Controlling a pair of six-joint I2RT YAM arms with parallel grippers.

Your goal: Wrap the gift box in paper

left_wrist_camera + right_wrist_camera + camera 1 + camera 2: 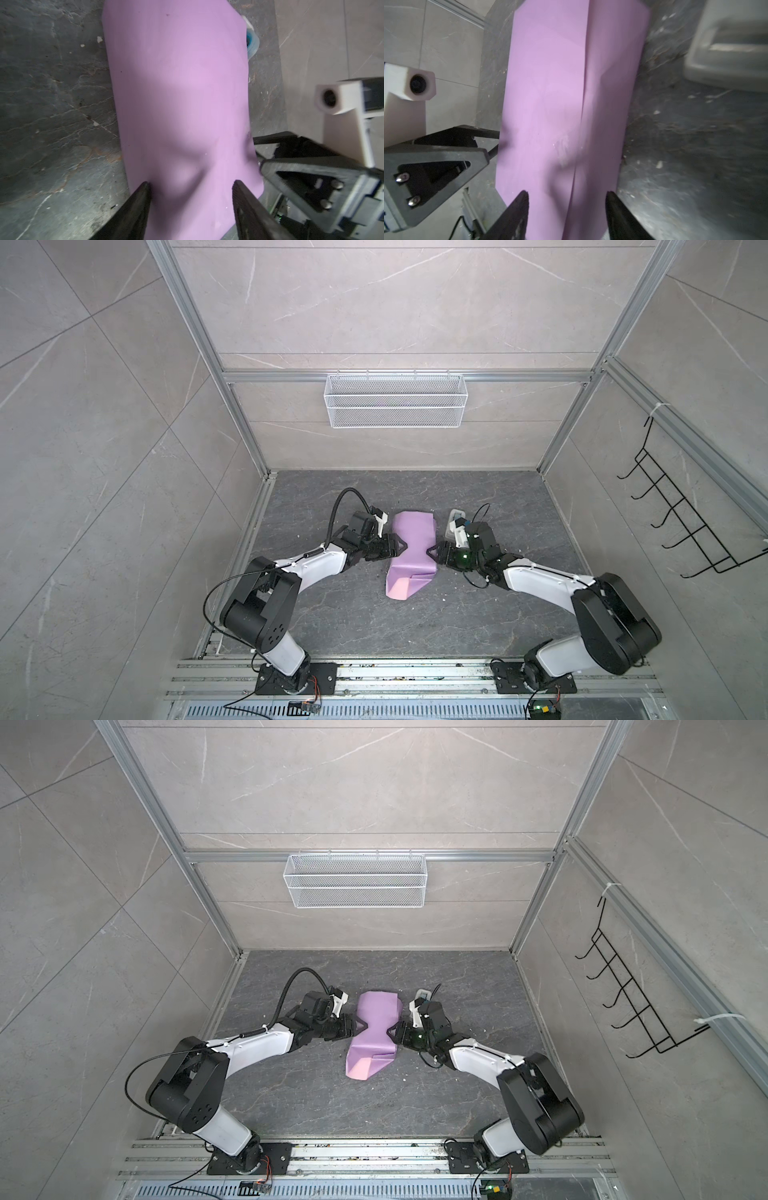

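The 2 arms reach in low, elbows bent; left gripper and right gripper face each other, jaws spread, tips pressing the folded lilac paper on the table

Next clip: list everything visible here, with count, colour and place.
paper: one, lilac with pink underside showing at its near end, folded bundle mid-table
gift box: none visible, perhaps under the paper
tape dispenser: one, grey-white with blue roll, right of the paper's far end
wire basket: one, white, back wall
hook rack: one, black, right wall
table: one, dark grey stone
left gripper: one, black, jaws apart, tips at the paper's left side
right gripper: one, black, jaws apart, tips at the paper's right side
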